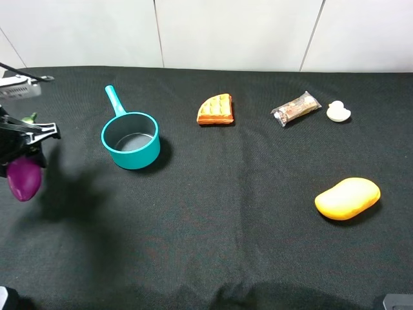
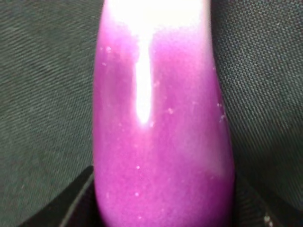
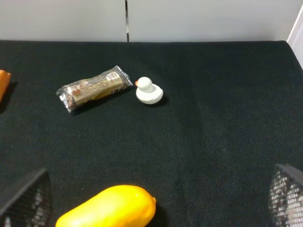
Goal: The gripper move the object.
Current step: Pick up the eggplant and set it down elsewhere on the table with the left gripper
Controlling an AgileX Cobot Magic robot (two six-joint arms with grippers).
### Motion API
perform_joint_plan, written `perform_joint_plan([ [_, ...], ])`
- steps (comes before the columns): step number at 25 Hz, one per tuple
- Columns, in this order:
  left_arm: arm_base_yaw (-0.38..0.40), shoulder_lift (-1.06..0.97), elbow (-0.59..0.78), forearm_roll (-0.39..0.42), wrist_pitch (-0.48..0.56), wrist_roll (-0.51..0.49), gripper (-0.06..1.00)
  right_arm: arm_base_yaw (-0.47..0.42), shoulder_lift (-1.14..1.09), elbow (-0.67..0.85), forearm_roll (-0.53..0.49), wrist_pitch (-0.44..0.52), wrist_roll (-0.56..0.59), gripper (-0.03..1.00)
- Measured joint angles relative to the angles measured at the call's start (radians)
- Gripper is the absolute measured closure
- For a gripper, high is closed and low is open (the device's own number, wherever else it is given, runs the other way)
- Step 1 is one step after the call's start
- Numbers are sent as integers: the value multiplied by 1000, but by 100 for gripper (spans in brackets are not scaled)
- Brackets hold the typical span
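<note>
Worktop point(image 1: 213, 258): black cloth, fills the field. Left gripper point(image 1: 24, 147), 9 o'clock edge: fingers point(image 2: 71, 205) clenched on the eggplant point(image 1: 24, 179), which hangs purple end down, seemingly clear of the cloth. Right gripper point(image 3: 161, 172): fingers spread, grasping nothing. Teal saucepan point(image 1: 130, 141), 10 o'clock. Mango point(image 1: 347, 198), 4 o'clock. Waffle piece point(image 1: 215, 110), 12 o'clock. Wrapped snack bar point(image 1: 296, 108) and white duck point(image 1: 338, 112), 1 to 2 o'clock. Step judged: carry in hand; next calls for travel to a bare patch, gentle lowering, release. Left arm mostly cut off; eggplant's stem barely discernible; destination unstated.
</note>
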Motion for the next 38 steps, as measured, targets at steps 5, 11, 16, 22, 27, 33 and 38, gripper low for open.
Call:
perform_joint_plan([
  [5,0,-77,0,-28,68,1,34,0,0,0,0,0,0,27],
  [11,0,-126,-2,-73,119,38,34,0,0,0,0,0,0,27],
  [16,0,-128,-51,-133,162,118,34,0,0,0,0,0,0,27],
  [22,0,-127,-129,-173,226,189,34,0,0,0,0,0,0,27],
  [27,0,-126,-181,-207,271,243,34,0,0,0,0,0,0,27],
  [33,-53,-126,-240,-192,291,251,34,0,0,0,0,0,0,27],
  [38,-105,-126,-261,-178,296,231,34,0,0,0,0,0,0,27],
])
